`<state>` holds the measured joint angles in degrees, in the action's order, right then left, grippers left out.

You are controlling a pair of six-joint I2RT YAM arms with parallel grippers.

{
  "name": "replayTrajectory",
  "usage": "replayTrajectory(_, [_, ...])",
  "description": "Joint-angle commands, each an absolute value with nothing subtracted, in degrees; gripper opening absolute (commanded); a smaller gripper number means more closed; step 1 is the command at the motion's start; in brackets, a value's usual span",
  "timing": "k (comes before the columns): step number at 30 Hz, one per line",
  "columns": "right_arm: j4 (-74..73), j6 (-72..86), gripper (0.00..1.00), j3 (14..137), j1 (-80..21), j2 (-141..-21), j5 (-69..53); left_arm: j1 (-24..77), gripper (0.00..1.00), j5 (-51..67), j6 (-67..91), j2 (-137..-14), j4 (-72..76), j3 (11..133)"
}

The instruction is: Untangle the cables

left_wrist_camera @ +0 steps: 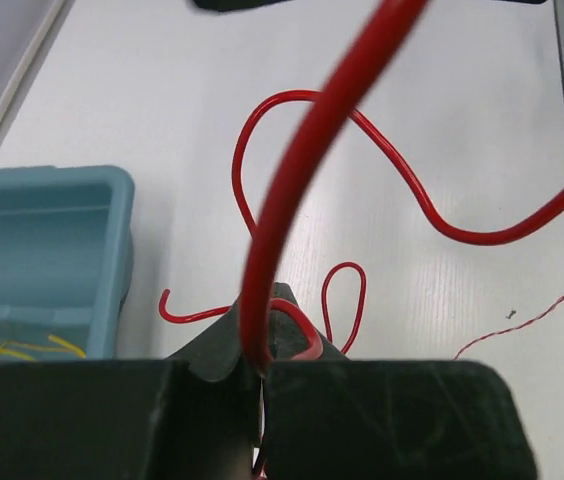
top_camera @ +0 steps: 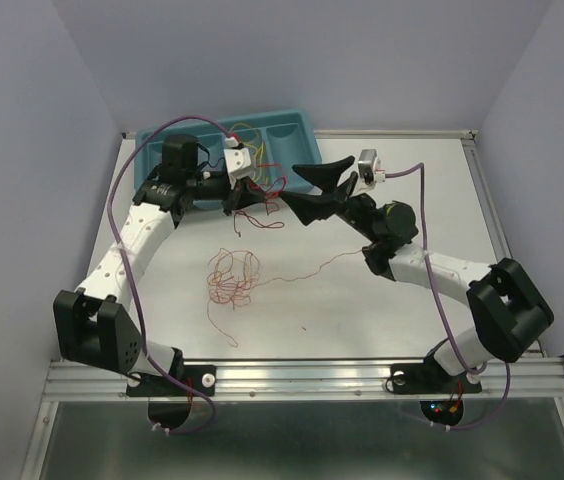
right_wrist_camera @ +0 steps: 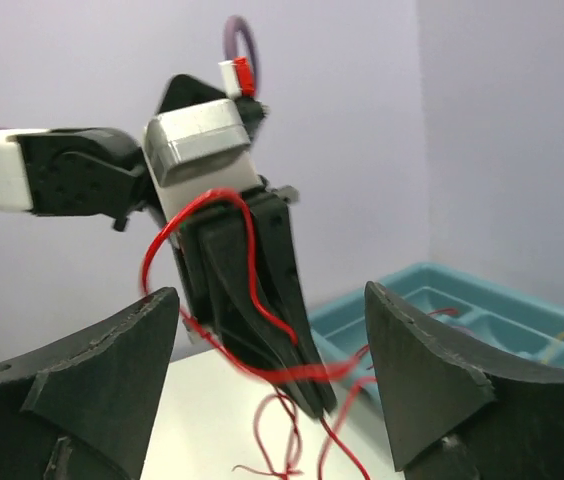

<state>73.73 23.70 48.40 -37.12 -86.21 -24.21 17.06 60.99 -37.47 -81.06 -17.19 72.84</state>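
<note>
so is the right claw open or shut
Open. In the right wrist view the right claw has its two fingers spread wide apart, gripping nothing; a red wire hangs in the gap.

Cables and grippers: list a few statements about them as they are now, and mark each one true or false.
1. The left gripper is shut on a red cable. True.
2. The right gripper is clamped on that cable too. False: its jaws stand wide open.
3. The teal tray holds yellow cables. True.
4. The loose tangle lies inside the tray. False: it lies on the table, between the two arms.
</note>
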Motion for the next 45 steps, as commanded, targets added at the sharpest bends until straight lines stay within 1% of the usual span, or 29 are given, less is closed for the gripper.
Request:
replayTrajectory(1, [75.8,18.8,0.8,46.1,-37.2,-82.7,-13.6,12.4,0.0,59.2,-26.7,-76.3,-12.2,75.8])
replayTrajectory(4, [74.6,18.0,0.81,45.5,-37.2,-82.1,-10.1,8.6,0.0,56.2,-23.7,-75.7,-11.8,78.2])
replayTrajectory(5, [73.7,18.0,0.82,45.4,-37.2,-81.7,-9.1,6.0,0.0,51.5,-22.5,-75.5,-11.5,78.6])
replayTrajectory(8, [71.8,17.4,0.82,45.3,-37.2,-81.2,-6.2,1.2,0.0,45.8,-20.7,-75.2,-10.6,79.5])
replayTrajectory(9, [71.5,17.1,0.82,45.2,-37.1,-80.9,-5.4,-2.8,0.0,45.6,-20.0,-76.1,-10.2,79.8])
replayTrajectory(12, [70.8,16.9,0.82,44.9,-37.1,-80.1,-5.1,-8.1,0.0,45.1,-19.8,-79.9,-9.4,82.1])
replayTrajectory(16, [70.0,17.1,0.82,45.0,-37.1,-80.0,-5.8,-10.7,0.0,41.2,-20.1,-87.1,-6.0,85.9])
replayTrajectory(18, [69.8,16.9,0.82,45.1,-37.1,-80.0,-6.0,-10.7,0.0,39.1,-20.2,-92.2,-5.2,87.8])
replayTrajectory(25, [69.3,17.0,0.82,45.3,-37.1,-80.2,-6.5,-10.6,0.0,34.5,-18.9,-108.1,-3.0,100.6])
replayTrajectory(27, [69.3,17.0,0.82,45.3,-37.1,-80.2,-6.6,-10.7,0.0,30.9,-18.8,-111.6,-2.2,102.4])
replayTrajectory(29, [69.2,17.1,0.82,45.3,-37.2,-80.2,-6.8,-10.6,0.0,25.2,-18.8,-113.3,-0.4,103.4])
replayTrajectory(32, [69.1,17.1,0.81,45.4,-37.2,-80.2,-6.8,-10.5,0.0,22.4,-19.9,-115.7,-1.0,103.9])
replayTrajectory(38, [68.5,17.5,0.81,45.8,-37.1,-80.2,-6.9,-8.2,0.0,16.5,-24.6,-122.9,-15.1,110.6])
replayTrajectory(42, [68.3,17.9,0.81,45.9,-37.2,-80.4,-7.0,-8.1,0.0,13.5,-24.3,-124.3,-17.0,111.2])
replayTrajectory(43, [68.2,17.9,0.81,46.0,-37.2,-80.4,-7.0,-8.2,0.03,13.4,-24.3,-124.5,-17.6,111.1])
replayTrajectory(45, [68.2,18.0,0.81,45.9,-37.2,-80.4,-6.9,-8.2,0.04,13.5,-24.5,-124.5,-18.4,111.4])
